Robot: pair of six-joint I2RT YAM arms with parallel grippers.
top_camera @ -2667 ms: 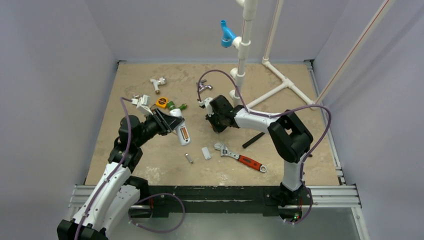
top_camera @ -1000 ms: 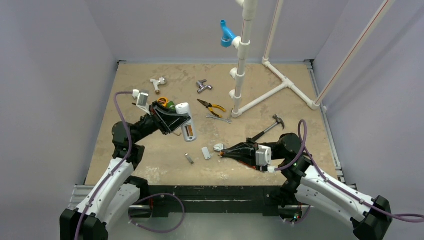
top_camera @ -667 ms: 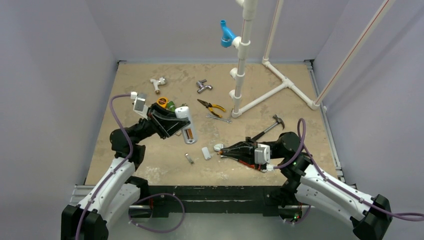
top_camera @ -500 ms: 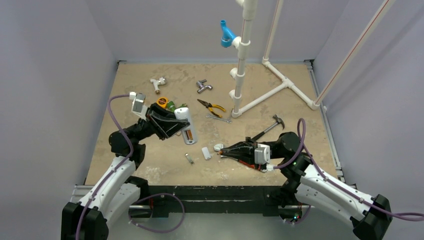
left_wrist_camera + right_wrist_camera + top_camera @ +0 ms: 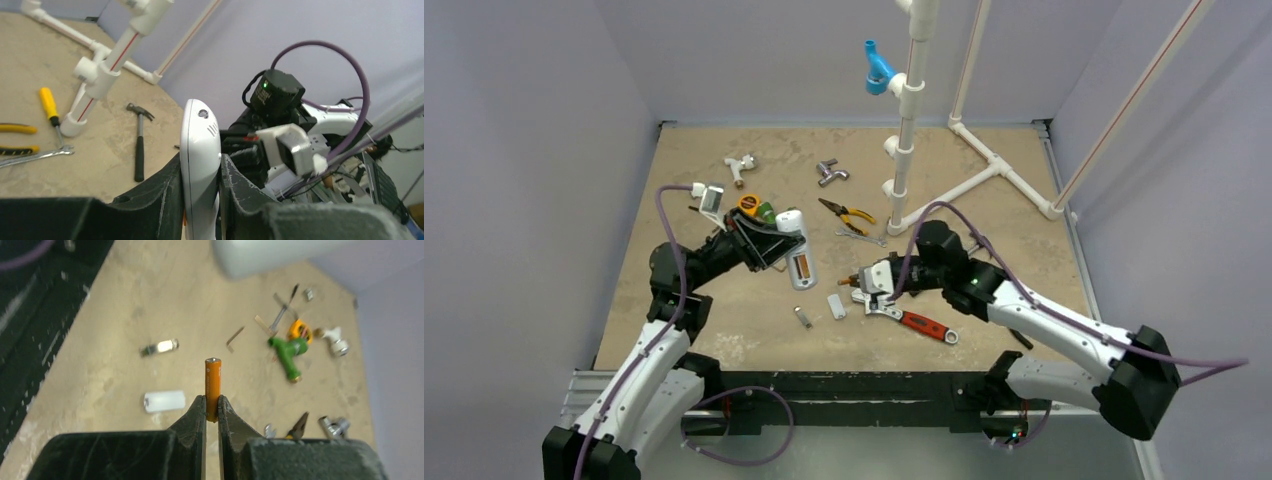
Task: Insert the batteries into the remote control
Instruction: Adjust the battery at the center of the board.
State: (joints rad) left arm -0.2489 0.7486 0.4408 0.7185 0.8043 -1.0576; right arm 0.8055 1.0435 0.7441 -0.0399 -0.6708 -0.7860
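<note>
Left hand (image 5: 776,246) is clamped on the remote control (image 5: 796,256) and holds it above the tabletop (image 5: 724,330), left of centre. In the left wrist view the white handset stands edge-on, pinched between the two fingers (image 5: 165,195). Seen from above, its back faces up, and an orange battery in the compartment (image 5: 802,268) shows there.

Right hand (image 5: 859,282) is at about 4 o'clock from the remote, near it but not touching. It is closed narrowly on the other battery (image 5: 212,382). The fingers grip the battery's lower end, and its metal-capped end sticks out past them, aimed toward 9 o'clock in the top view.

On the tabletop, a loose white cover (image 5: 836,305) lies at 7 o'clock from the right hand. A small silvery cylinder (image 5: 802,317) lies at 8 o'clock from the cover. A red-handled wrench (image 5: 906,316) lies at 4 o'clock from the right hand.
</note>
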